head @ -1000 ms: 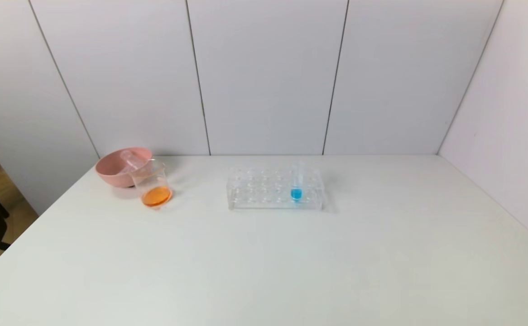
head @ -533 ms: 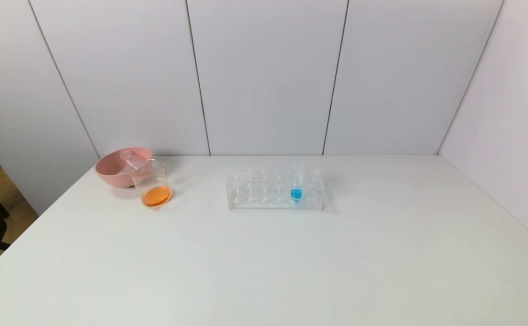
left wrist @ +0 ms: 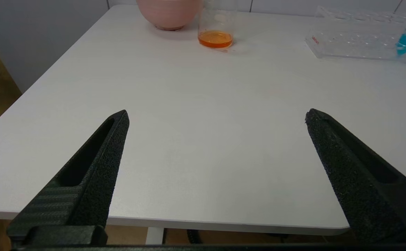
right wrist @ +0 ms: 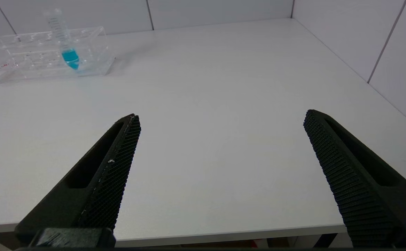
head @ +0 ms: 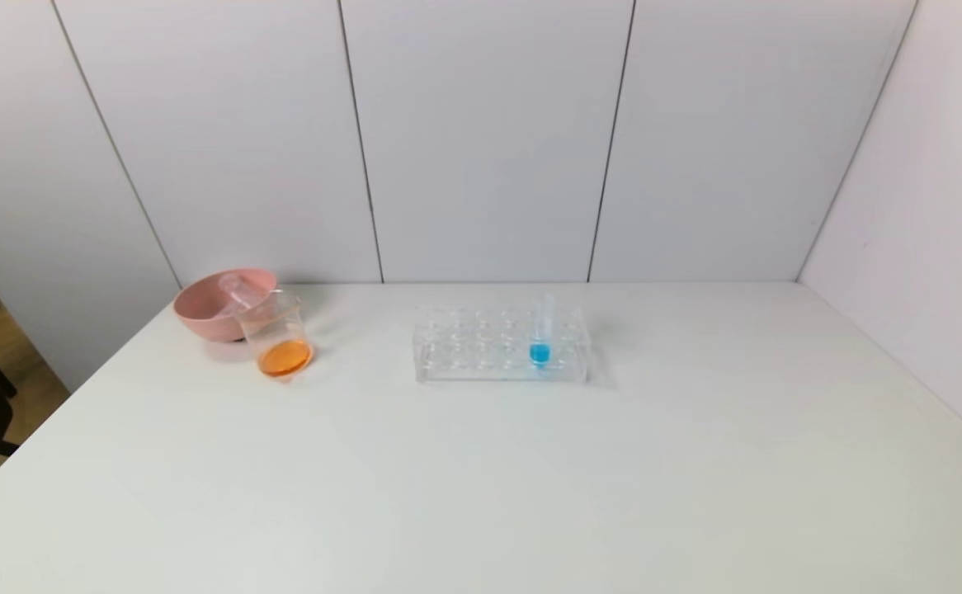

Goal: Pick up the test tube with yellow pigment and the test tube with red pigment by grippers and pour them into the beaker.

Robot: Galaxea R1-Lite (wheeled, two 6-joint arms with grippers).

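Note:
The beaker (head: 276,336) stands at the far left of the table with orange liquid in its bottom; it also shows in the left wrist view (left wrist: 216,24). No tube tinted yellow or red is in view. A clear empty tube (head: 238,290) lies in the pink bowl (head: 213,313). My left gripper (left wrist: 216,116) is open and empty over the table's front left edge. My right gripper (right wrist: 222,118) is open and empty over the front right edge. Neither gripper shows in the head view.
A clear tube rack (head: 501,345) stands mid-table and holds one blue-tipped tube (head: 540,332), also seen in the right wrist view (right wrist: 63,38). White wall panels close the back and the right side. The table's left edge drops to the floor.

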